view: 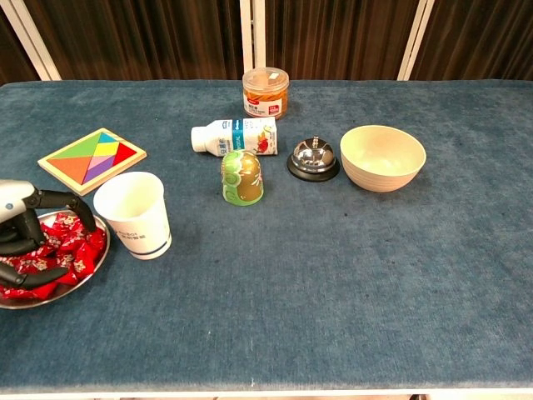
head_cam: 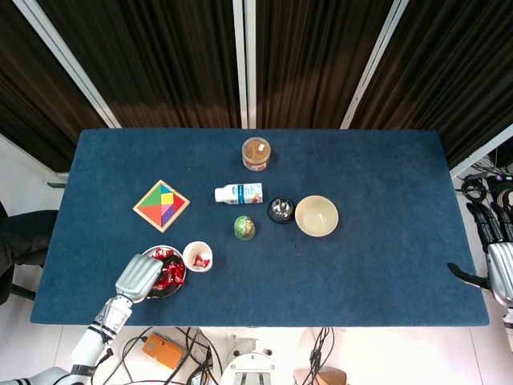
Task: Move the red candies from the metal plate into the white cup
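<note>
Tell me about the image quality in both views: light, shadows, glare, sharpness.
Head view: even overhead light, almost no shadows on the blue table; objects small, so the red candies beside the left hand lack detail. Chest view: sharp up close, soft shadows under the white cup; a bright glint on the bell; the left hand is cut off by the frame edge.
</note>
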You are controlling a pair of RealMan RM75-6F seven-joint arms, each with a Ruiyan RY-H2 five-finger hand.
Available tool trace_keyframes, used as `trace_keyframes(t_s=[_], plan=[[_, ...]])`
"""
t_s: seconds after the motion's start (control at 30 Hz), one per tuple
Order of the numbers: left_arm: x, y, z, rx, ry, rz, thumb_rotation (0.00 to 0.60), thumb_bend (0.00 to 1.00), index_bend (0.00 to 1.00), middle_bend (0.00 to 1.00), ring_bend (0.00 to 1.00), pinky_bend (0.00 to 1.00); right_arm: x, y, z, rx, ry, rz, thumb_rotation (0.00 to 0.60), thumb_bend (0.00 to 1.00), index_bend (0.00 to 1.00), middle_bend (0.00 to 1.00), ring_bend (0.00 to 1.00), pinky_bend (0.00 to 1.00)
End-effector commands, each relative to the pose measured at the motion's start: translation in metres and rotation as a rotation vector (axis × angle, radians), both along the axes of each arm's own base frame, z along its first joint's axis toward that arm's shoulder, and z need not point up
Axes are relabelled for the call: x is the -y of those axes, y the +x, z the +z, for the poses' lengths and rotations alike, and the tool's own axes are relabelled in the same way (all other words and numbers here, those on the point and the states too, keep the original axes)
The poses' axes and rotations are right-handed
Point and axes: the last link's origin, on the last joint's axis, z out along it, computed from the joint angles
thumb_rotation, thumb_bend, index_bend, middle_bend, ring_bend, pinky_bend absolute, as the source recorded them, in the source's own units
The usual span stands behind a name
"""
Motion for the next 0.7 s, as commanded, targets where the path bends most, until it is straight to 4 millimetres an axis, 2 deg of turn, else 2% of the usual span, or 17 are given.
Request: trace_keyframes(t_s=[0.03,0.4,0.7], plan=[[0.0,-0.001,-0.004,-0.011,-0.011,0.002,0.6,0.23,0.35,1.0,0.97,0.9,0.0,0.0,0.0,0.001,0.0,-0.001,0.6,0.22,0.0,0.14,0.0,0.11],[-0.005,-0.001,-0.013,-0.017,-0.021,0.009,0.6,0.23,0.42,1.0,0.97,0.9,0.002,-0.001,-0.002,0.0,0.008,-0.01,0.6,0.22,0.0,0.14,0.0,0.11],[-0.008,-0.005,-0.013,0.002,-0.022,0.028,0.6,0.37,0.56,1.0,0.97,0.9,0.003,-0.001,-0.003,0.0,0.01,-0.015,0.6,0.22,0.0,0.14,0.0,0.11]])
